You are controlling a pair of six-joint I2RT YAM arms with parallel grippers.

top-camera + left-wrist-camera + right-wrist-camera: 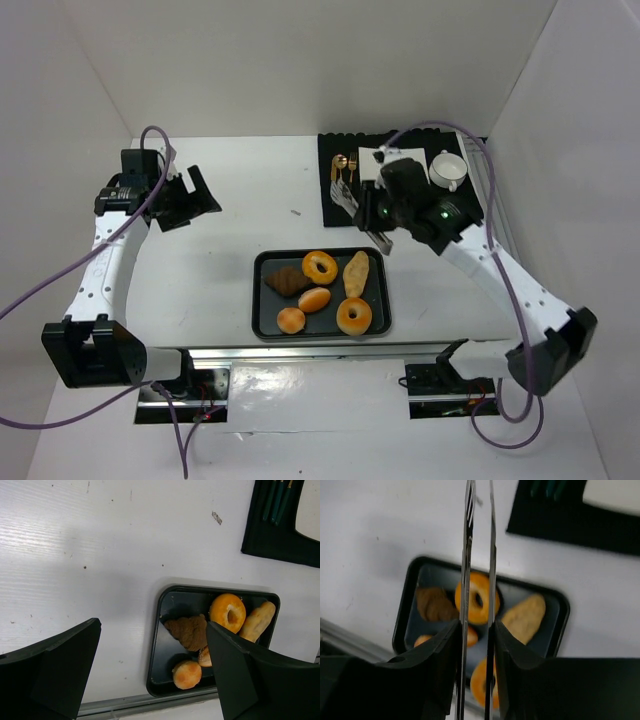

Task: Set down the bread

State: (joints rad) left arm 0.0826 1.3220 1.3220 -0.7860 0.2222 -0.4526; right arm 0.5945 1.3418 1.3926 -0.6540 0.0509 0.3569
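A black tray near the front edge holds several breads: a ring bagel, a long roll, a brown pastry, a small oval roll, a round bun and a second ring. My right gripper is shut on metal tongs, held above the tray's far right corner. In the right wrist view the gripper holds the tongs with both blades over the bagel, not touching it. My left gripper is open and empty at the far left.
A black mat at the back holds gold cutlery, a white napkin and a white cup. White walls stand on the left, right and back. The left wrist view shows the tray's rim by the table's front edge.
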